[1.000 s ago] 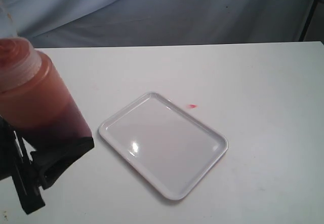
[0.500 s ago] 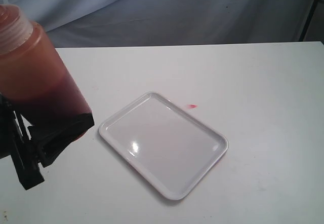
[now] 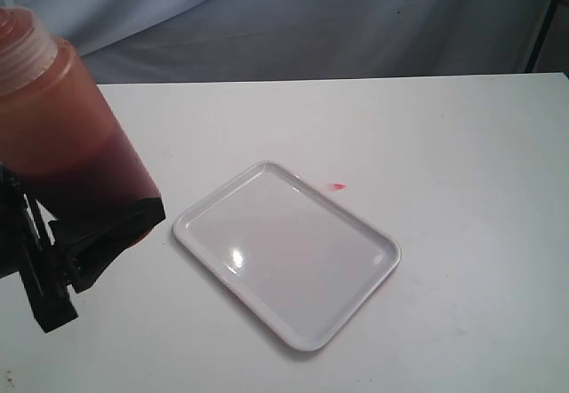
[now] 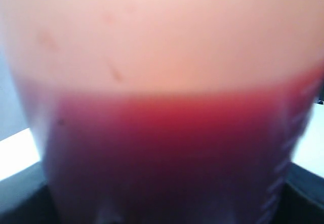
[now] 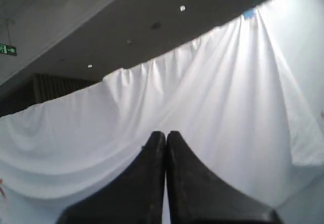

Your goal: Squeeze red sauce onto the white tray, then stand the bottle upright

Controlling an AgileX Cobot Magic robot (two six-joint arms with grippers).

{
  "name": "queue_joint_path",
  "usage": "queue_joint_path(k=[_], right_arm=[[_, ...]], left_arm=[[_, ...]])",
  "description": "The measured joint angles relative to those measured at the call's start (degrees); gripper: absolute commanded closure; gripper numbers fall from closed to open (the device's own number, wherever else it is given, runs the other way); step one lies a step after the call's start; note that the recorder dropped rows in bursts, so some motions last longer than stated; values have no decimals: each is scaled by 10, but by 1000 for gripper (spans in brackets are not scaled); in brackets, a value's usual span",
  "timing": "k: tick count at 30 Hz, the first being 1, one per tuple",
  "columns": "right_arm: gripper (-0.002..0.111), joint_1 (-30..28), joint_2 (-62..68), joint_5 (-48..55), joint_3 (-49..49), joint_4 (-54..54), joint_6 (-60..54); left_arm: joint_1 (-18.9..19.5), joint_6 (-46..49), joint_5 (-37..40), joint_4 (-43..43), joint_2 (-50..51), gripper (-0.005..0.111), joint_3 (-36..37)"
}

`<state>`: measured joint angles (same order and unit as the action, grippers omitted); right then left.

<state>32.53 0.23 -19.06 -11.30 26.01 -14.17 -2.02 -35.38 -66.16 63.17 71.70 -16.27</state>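
Left end effector pinches the bottle by its base at the near left, apart from the bare white tray on the bench. Best bring it over the tray's middle before tipping, then squeeze gently. Right end effector is pressed together.

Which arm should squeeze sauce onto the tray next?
Left. The left gripper holds the bottle near the white tray, which shows no sauce. The right gripper is shut, empty, and faces a curtain.
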Motion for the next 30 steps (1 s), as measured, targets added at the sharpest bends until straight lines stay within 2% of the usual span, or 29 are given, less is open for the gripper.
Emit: queue_joint_path(k=[2, 3, 7, 11, 19, 30], right_arm=[[108, 0, -1, 6, -26, -127, -21], [108, 0, 1, 63, -50, -207, -28], [108, 0, 95, 233, -112, -327, -35], [108, 0, 215, 266, -118, -429, -44], [108, 0, 375, 274, -153, -521, -29], [108, 0, 407, 283, -177, -586, 92]], left_arm=[[0, 0, 0, 0, 0, 107, 0], [0, 0, 1, -3, 0, 107, 0], [0, 6, 1, -19, 0, 107, 0], [0, 14, 37, -20, 0, 107, 0], [0, 41, 115, -20, 0, 107, 0], [0, 66, 134, -22, 0, 107, -17]])
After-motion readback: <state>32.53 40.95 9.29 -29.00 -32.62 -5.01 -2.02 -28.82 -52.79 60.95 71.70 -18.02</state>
